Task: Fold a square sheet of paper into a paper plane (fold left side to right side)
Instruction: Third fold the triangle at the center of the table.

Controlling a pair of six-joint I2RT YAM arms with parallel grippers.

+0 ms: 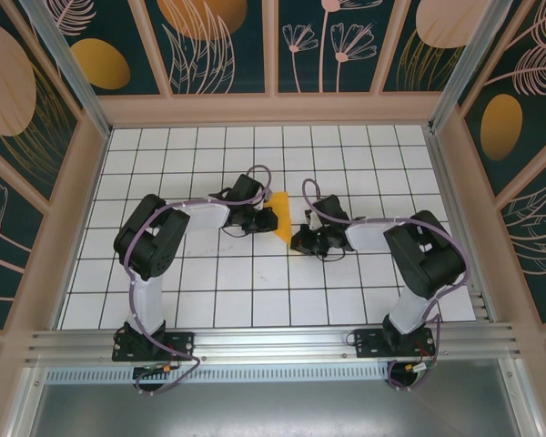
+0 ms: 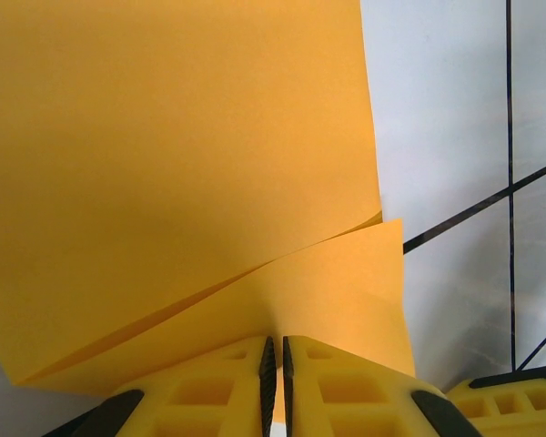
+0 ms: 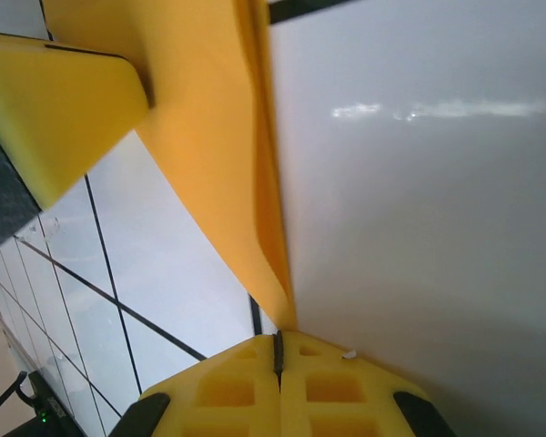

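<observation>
White tabletop (image 1: 255,282), black grid lines, glossy, with soft glare streaks on the tiles. Enclosure walls (image 1: 223,41): dark teal panels, pale line-drawn flowers and leaves, ochre and peach ovals. Beige frame strips (image 1: 271,109) between panels. Silver corner post (image 1: 68,64). Aluminium rail (image 1: 273,344) along near edge; grey plate (image 1: 273,410) below. Light even.

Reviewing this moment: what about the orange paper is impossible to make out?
Left wrist view: the thin bright orange sheet of paper runs past the top and left edges; its full outline is cut off.
Right wrist view: the sheet is close and nearly edge-on; the layer count pinched in the right gripper cannot be told.
Top view: the left gripper covers part of the sheet; creases are too small to see.
</observation>
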